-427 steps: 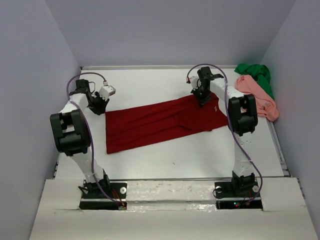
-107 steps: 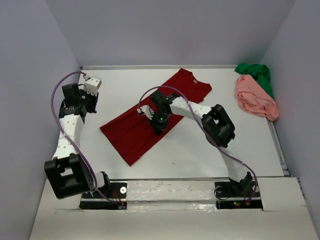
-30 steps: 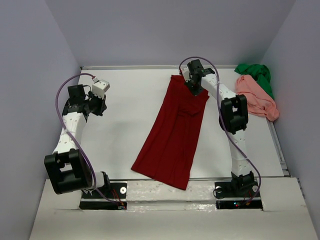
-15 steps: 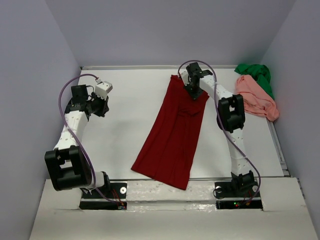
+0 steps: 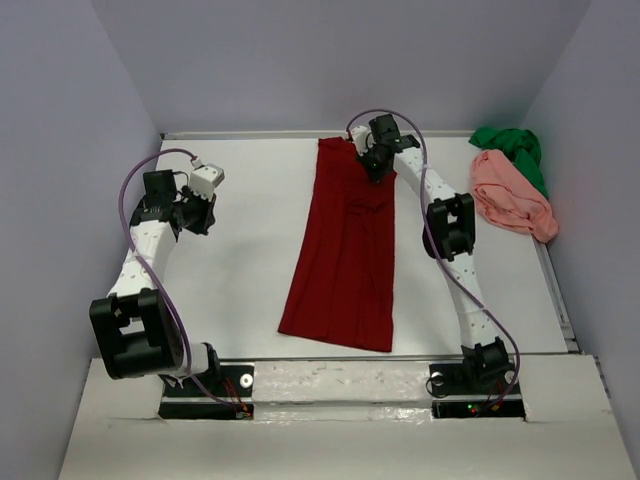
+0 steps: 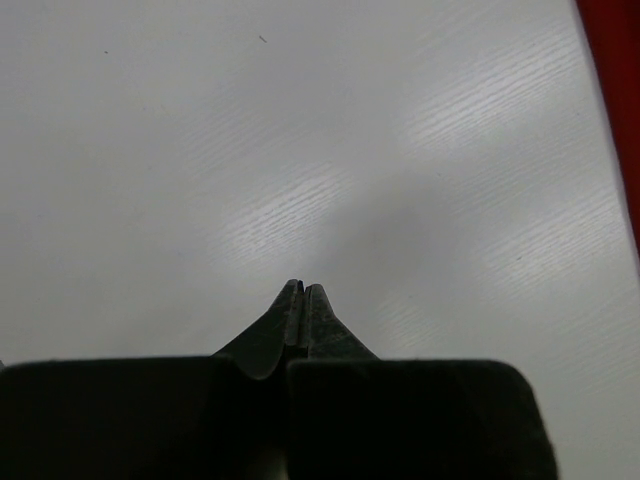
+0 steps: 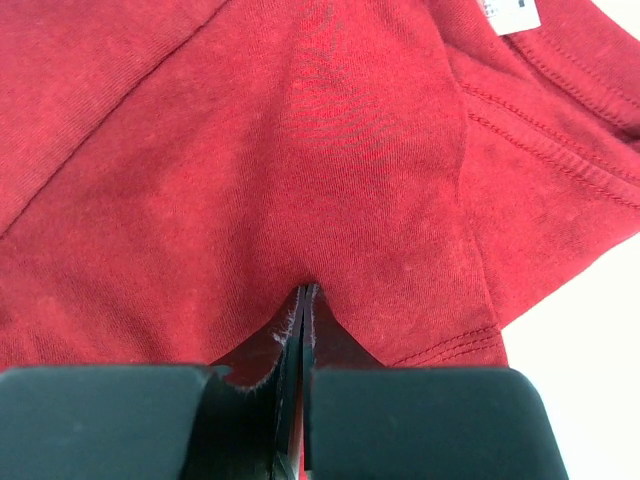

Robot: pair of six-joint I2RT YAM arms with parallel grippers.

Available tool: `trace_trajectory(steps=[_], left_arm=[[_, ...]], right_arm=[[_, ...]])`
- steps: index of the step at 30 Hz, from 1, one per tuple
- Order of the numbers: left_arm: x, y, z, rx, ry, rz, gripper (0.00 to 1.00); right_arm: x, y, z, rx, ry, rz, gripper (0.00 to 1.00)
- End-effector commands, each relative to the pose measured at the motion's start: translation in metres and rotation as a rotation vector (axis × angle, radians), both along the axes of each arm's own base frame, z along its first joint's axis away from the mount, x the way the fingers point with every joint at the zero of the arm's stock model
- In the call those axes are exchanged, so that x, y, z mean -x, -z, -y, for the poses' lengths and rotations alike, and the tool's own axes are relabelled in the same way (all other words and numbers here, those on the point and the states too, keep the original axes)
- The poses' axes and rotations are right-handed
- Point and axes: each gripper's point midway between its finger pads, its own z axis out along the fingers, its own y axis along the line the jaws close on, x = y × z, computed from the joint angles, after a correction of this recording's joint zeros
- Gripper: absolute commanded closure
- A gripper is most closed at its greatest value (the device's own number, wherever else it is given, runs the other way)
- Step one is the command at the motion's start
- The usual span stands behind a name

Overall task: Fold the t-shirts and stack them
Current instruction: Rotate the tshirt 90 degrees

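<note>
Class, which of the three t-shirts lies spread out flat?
The dark red t-shirt, stretched out long in the middle; the salmon pink t-shirt and bright green t-shirt lie crumpled at the far right.

right jaws rest on the dark red t-shirt.

Bare table lies open left of the dark red t-shirt (the right arm crosses its other side).

Three t-shirts: red, pink, green; two arms.
</note>
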Motion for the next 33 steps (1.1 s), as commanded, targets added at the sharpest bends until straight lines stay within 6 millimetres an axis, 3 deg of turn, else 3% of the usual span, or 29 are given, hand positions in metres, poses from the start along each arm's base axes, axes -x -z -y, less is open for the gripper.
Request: trace_trajectory(steps=[1, 5, 7, 8, 10, 12, 13, 14, 16, 17, 18, 19, 20, 21, 22, 23, 24, 26, 28, 33], left_arm=[[0.000, 0.000, -0.002, -0.023, -0.006, 0.002, 1.00], [-0.001, 0.004, -0.006, -0.038, -0.021, -0.013, 1.00], [-0.001, 0.005, -0.008, -0.044, -0.023, -0.016, 1.00], [-0.001, 0.005, -0.008, -0.043, -0.026, -0.018, 1.00], [-0.001, 0.002, -0.008, -0.047, -0.025, -0.013, 1.00], [-0.001, -0.002, -0.006, -0.039, -0.017, -0.002, 1.00], [-0.002, -0.005, -0.004, -0.030, -0.008, 0.005, 1.00], [-0.002, -0.007, -0.002, -0.024, -0.002, 0.010, 1.00], [-0.003, -0.010, -0.001, -0.019, 0.004, 0.017, 1.00], [-0.003, -0.012, 0.002, -0.012, 0.014, 0.023, 1.00], [-0.003, -0.014, 0.004, -0.008, 0.022, 0.031, 1.00], [-0.003, -0.016, 0.005, -0.005, 0.026, 0.036, 1.00], [-0.003, -0.017, 0.009, 0.003, 0.039, 0.040, 1.00], [-0.002, -0.019, 0.011, 0.006, 0.046, 0.048, 1.00], [-0.002, -0.020, 0.012, 0.010, 0.052, 0.050, 1.00], [-0.002, -0.021, 0.015, 0.017, 0.063, 0.052, 1.00], [-0.001, -0.023, 0.019, 0.022, 0.075, 0.057, 1.00], [-0.001, -0.024, 0.023, 0.024, 0.087, 0.062, 1.00], [0.000, -0.025, 0.028, 0.032, 0.106, 0.065, 1.00], [0.001, -0.029, 0.034, 0.034, 0.127, 0.078, 1.00]], right_arm=[[-0.032, -0.017, -0.035, -0.106, -0.146, 0.160, 1.00], [-0.048, -0.037, -0.068, -0.113, -0.253, 0.297, 1.00], [-0.056, -0.047, -0.075, -0.086, -0.273, 0.367, 1.00], [-0.060, -0.052, -0.072, -0.068, -0.263, 0.392, 1.00], [-0.068, -0.081, -0.069, -0.038, -0.222, 0.472, 1.00], [-0.065, -0.086, -0.055, 0.006, -0.170, 0.478, 1.00], [-0.063, -0.119, -0.050, 0.006, -0.151, 0.529, 1.00], [-0.055, -0.106, -0.040, 0.042, -0.127, 0.495, 1.00], [-0.043, -0.118, -0.028, 0.069, -0.099, 0.492, 1.00], [-0.033, -0.150, -0.023, 0.054, -0.080, 0.525, 1.00], [-0.019, -0.134, -0.016, 0.072, -0.074, 0.477, 1.00], [-0.010, -0.138, -0.012, 0.073, -0.074, 0.469, 1.00], [0.002, -0.165, -0.007, 0.060, -0.064, 0.499, 1.00], [0.015, -0.153, 0.001, 0.080, -0.053, 0.461, 1.00], [0.024, -0.153, 0.005, 0.084, -0.048, 0.441, 1.00], [0.034, -0.156, 0.009, 0.079, -0.038, 0.429, 1.00], [0.044, -0.172, 0.013, 0.070, -0.031, 0.442, 1.00], [0.065, -0.159, 0.020, 0.071, -0.023, 0.374, 1.00], [0.084, -0.159, 0.019, 0.039, -0.023, 0.319, 1.00], [0.104, -0.130, 0.008, -0.020, -0.027, 0.148, 1.00]])
